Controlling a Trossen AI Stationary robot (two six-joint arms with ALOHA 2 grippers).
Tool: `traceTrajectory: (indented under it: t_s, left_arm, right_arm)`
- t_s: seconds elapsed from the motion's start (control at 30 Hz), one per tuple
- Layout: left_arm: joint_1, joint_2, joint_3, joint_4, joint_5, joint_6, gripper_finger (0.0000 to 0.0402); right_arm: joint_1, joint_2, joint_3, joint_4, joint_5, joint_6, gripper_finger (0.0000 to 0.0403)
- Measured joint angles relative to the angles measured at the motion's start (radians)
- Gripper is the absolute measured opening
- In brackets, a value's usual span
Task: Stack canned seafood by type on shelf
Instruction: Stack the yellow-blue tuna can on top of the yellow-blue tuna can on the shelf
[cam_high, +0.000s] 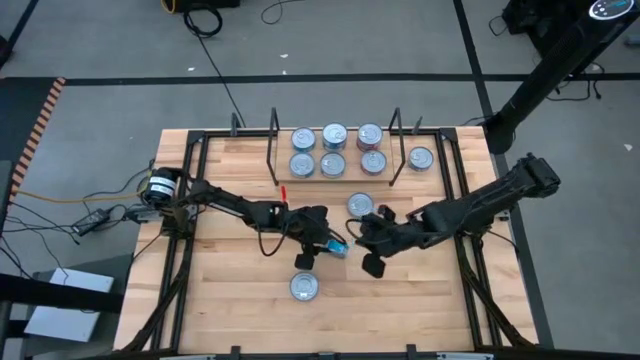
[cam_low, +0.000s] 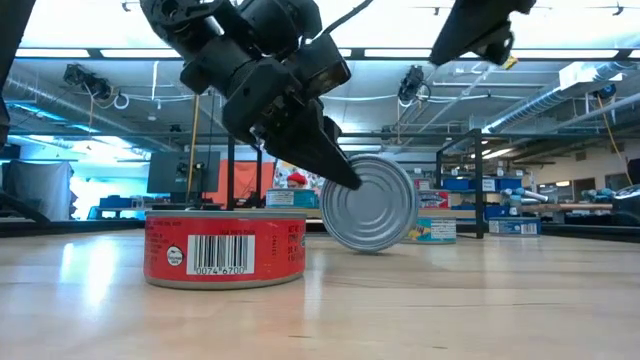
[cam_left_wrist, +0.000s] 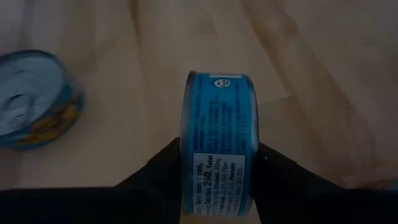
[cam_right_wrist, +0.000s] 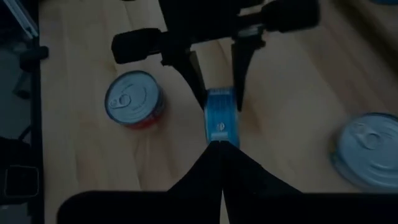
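Open board (cam_high: 230, 290) left of red tin (cam_high: 304, 287); right gripper (cam_high: 362, 238) blocks blue tin's (cam_high: 335, 246) right side.

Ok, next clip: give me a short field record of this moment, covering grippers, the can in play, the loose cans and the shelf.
left gripper: fingers on either side of blue can, standing on edge
right gripper: shut, close beside that can, holding nothing
loose cans: red can flat near front; another lying flat before the shelf
shelf: six cans in two rows between wire uprights; one more outside right upright

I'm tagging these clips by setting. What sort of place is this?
Probably a robotics lab or workshop: a wooden table on a taped grey floor, exposed ceiling pipes, and racks of bins behind.
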Motion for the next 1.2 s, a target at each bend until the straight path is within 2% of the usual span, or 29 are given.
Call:
traceTrajectory:
  t_s: [0.1,0.23,0.53,0.7,0.8,0.9,1.2]
  left_arm:
    - [0.000,-0.024,0.046,-0.098,-0.070,0.007,0.0147]
    - [0.001,-0.056,0.141,-0.233,-0.219,0.033,0.0147]
    - [0.047,-0.078,0.443,-0.656,-0.573,0.012,0.0147]
    - [0.093,-0.079,0.606,-0.836,-0.757,0.019,0.0147]
    - [0.136,-0.078,0.664,-0.920,-0.819,0.021,0.0147]
    - [0.186,-0.078,0.686,-0.934,-0.839,0.021,0.0147]
    - [0.337,-0.074,0.629,-0.954,-0.864,0.029,0.0147]
  right_arm:
    - [0.004,-0.051,0.000,-0.052,0.018,0.000,0.0013]
    - [0.001,-0.125,0.000,-0.119,0.025,-0.016,0.0014]
    - [-0.045,-0.259,0.000,-0.204,0.031,-0.135,0.0012]
    - [-0.074,-0.307,0.000,-0.212,0.031,-0.191,0.0011]
    - [-0.088,-0.326,0.000,-0.215,0.034,-0.201,0.0011]
    - [-0.094,-0.333,0.000,-0.215,0.041,-0.202,0.0012]
    - [-0.095,-0.324,0.000,-0.217,0.069,-0.186,0.0012]
